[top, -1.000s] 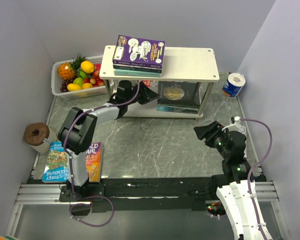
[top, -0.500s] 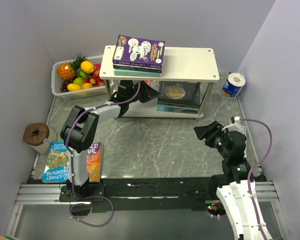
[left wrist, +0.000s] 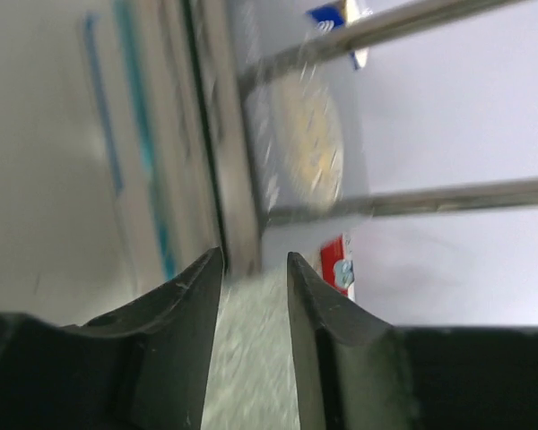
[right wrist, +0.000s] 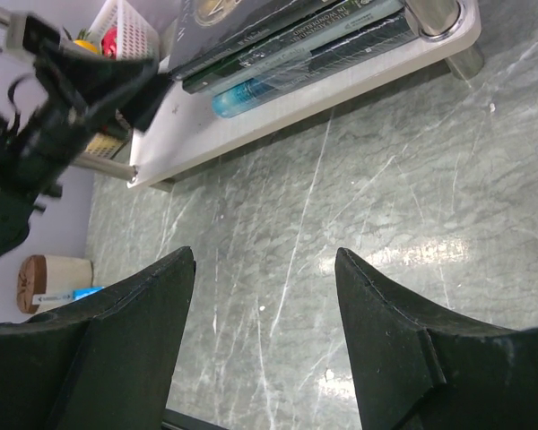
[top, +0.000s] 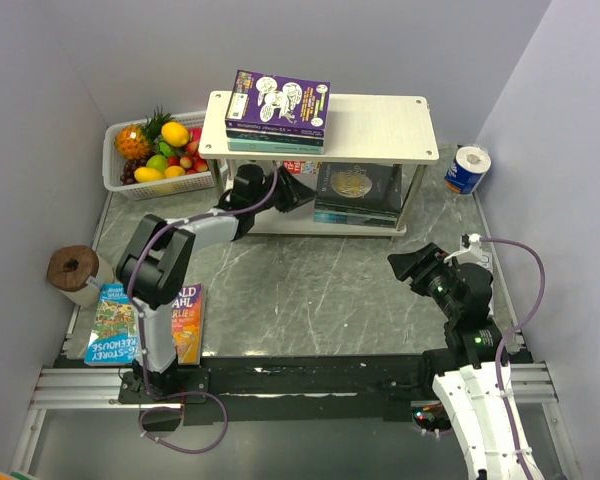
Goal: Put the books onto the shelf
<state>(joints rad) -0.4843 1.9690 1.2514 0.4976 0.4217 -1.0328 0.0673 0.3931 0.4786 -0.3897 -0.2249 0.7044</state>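
Since a second ago, pushed further in on the lower board: black book with gold circle [top: 358, 185]; left gripper [top: 300, 191] spread slightly wider.

From above: reaches under the left end of the shelf [top: 380, 130], just beside that book's left edge, fingers apart and holding nothing. Rests atop a small stack on the lower board, near its right end. Up on the top board's left end, a purple cartoon book [top: 278, 100] over a teal book [top: 270, 145]. At the table's [top: 310, 290] near-left corner, right by the left arm, an orange Roald Dahl book [top: 187, 320] touching a blue children's book [top: 110, 325]. Hovering near the right edge: right gripper [top: 405, 268], spread wide, empty.

Left wrist, blurred: left gripper [left wrist: 254, 260] with a narrow empty gap, gold circle [left wrist: 309, 134] just beyond the tips.

Right wrist: right gripper [right wrist: 264, 260] splayed over bare table [right wrist: 386, 224], lower-board books [right wrist: 287, 45] well ahead, no contact.
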